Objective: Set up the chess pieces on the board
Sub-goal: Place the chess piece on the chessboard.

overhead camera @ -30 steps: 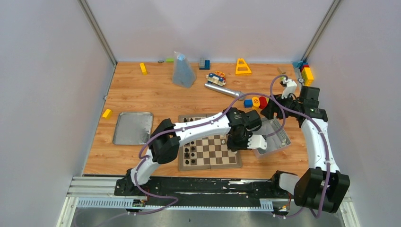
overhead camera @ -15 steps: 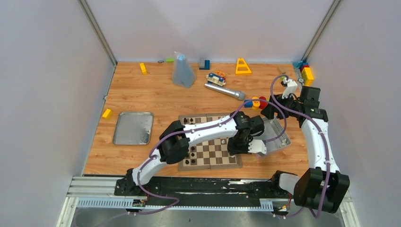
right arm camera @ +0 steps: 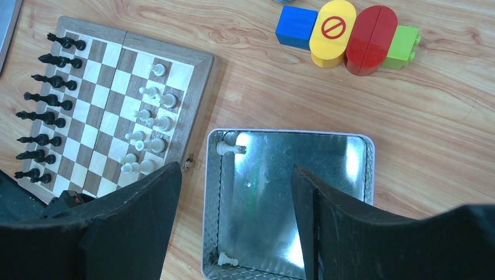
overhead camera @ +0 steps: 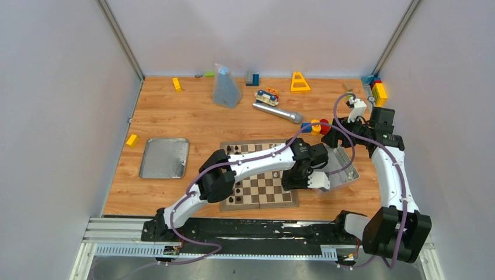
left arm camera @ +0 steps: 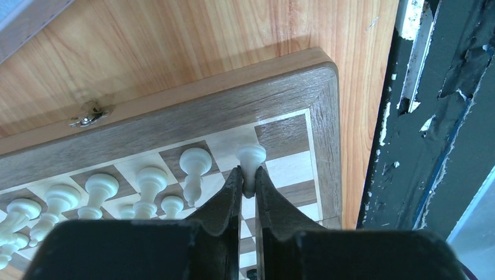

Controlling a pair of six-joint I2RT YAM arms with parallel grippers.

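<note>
Only wrist view shows us left hand (left arm camera: 249, 181) pinching white piece (left arm camera: 251, 156) at board (left arm camera: 274, 87) corner | right hand (right arm camera: 235, 172) wide | left elbow (overhead camera: 217, 182) shifted rightward.

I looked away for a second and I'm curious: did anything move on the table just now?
The left elbow shifted right, with the left gripper still at the board's near right corner, where it pinches a white piece. Whether it held that piece earlier is not visible. The right gripper, open above the tin, and the black pieces stayed put.
</note>
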